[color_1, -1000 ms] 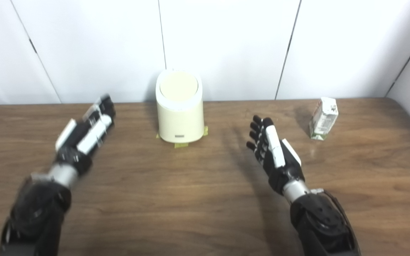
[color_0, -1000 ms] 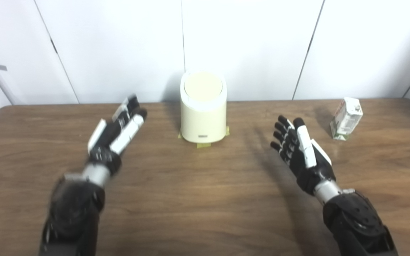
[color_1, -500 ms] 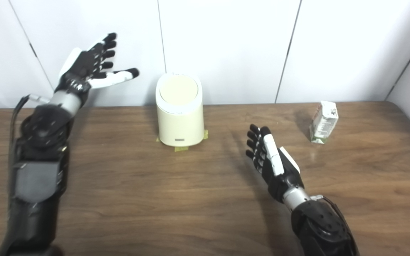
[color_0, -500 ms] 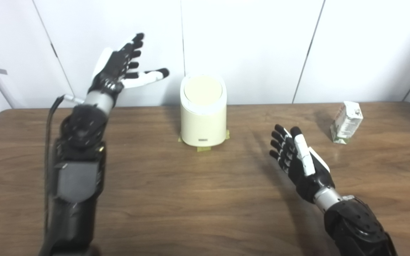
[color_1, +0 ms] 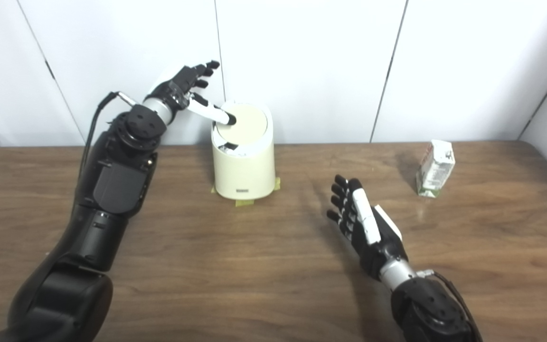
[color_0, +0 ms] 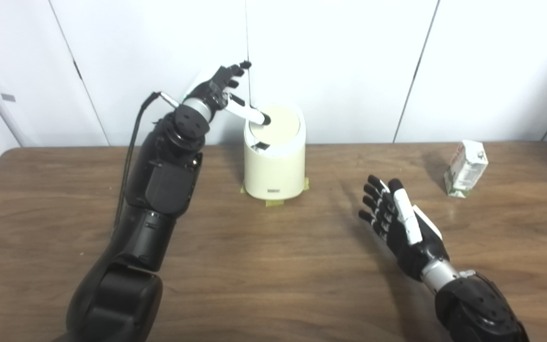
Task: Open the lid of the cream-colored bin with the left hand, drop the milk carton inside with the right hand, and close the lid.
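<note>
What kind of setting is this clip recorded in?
Most likely a lab or test room, not a home: a bare wooden table against plain white wall panels, with the cream bin marked in place by tape and a lone milk carton.

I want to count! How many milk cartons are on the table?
1. The milk carton stands at the far right of the table, beyond the open right hand. None other shows; inside the bin is hidden.

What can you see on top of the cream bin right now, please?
The left robot hand presses its thumb on the lid, tipping it so a dark gap opens at the bin's near-left rim. The inside stays hidden.
</note>
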